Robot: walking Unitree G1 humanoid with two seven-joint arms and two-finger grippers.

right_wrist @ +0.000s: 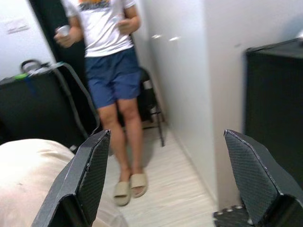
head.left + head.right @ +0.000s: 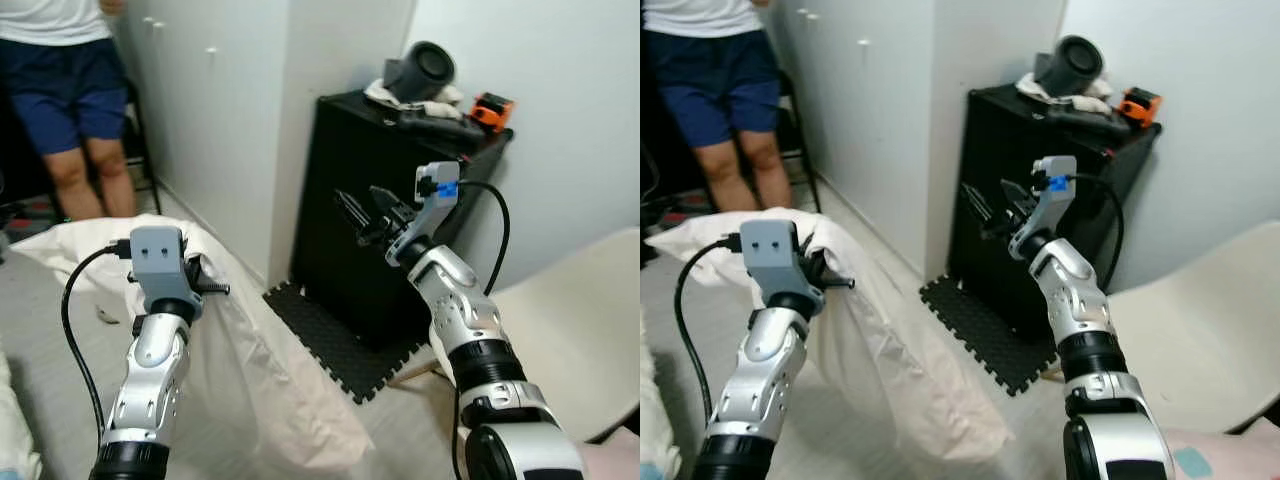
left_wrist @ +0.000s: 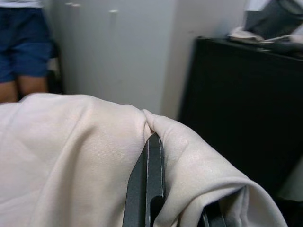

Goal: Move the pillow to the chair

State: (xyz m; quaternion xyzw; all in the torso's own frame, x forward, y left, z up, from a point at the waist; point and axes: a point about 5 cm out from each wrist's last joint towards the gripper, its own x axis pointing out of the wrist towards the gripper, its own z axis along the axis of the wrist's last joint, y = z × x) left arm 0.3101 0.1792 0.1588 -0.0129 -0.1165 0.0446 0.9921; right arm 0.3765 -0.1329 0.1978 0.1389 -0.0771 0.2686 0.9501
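I see my left hand (image 2: 205, 283) pinching the cream pillow (image 2: 250, 350) lifted over the floor, my right hand (image 1: 165, 179) spread before the black cabinet (image 2: 370, 220), the white chair (image 2: 570, 330) beyond, a person (image 2: 65, 90) standing behind.

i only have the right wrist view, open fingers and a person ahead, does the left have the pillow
Observer: Yes, the left gripper is pinched shut on a fold of the pillow.
Operator: where's the chair
Observer: The cream chair is on the robot's right, beside the black cabinet.
Operator: is my right gripper touching anything
Observer: No, the right gripper hangs open in the air in front of the cabinet.
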